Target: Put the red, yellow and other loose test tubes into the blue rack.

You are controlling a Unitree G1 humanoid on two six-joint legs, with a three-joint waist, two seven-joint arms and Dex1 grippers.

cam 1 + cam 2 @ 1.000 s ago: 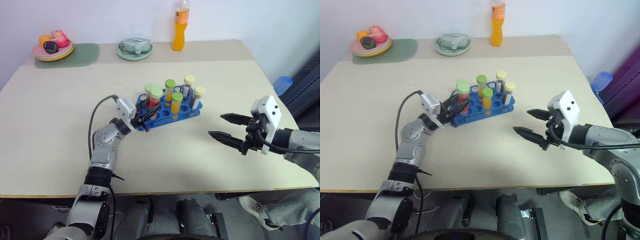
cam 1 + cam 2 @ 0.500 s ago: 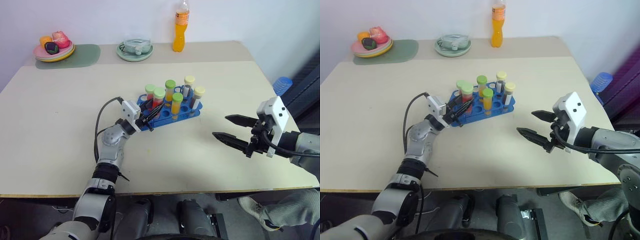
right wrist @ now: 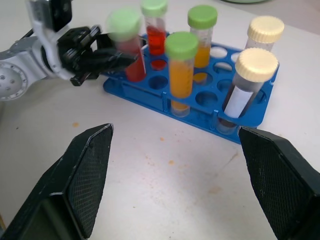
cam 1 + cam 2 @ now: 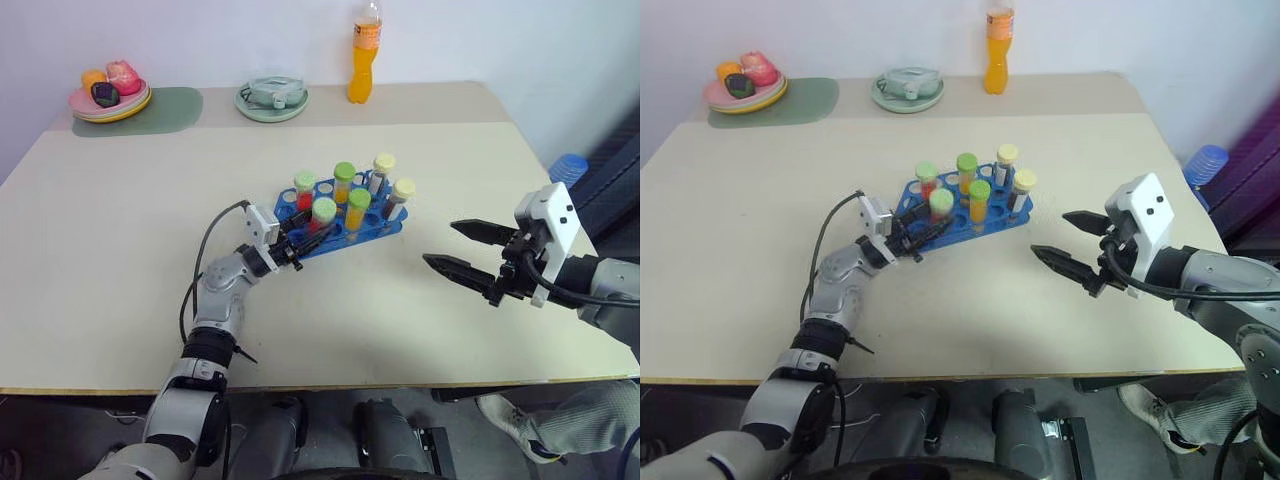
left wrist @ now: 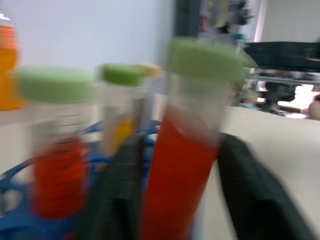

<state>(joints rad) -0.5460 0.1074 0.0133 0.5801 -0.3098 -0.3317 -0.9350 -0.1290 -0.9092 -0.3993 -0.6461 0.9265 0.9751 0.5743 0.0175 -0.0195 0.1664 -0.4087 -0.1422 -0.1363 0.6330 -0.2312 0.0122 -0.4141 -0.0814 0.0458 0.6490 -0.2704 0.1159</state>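
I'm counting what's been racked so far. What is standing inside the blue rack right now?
Six capped tubes stand in the blue rack: two red with green caps, two orange-yellow with green caps, two cream-capped. The left gripper flanks one red tube. Some of their bottoms show below the holes.

Arms: silver-grey jointed metal segments with darker bands. Each wrist carries a white boxy camera housing. Black cable loops off the left forearm. Left pincer [image 4: 297, 243] and right pincer [image 4: 462, 250]: two long, tapered black fingers with cross-hatched pads.
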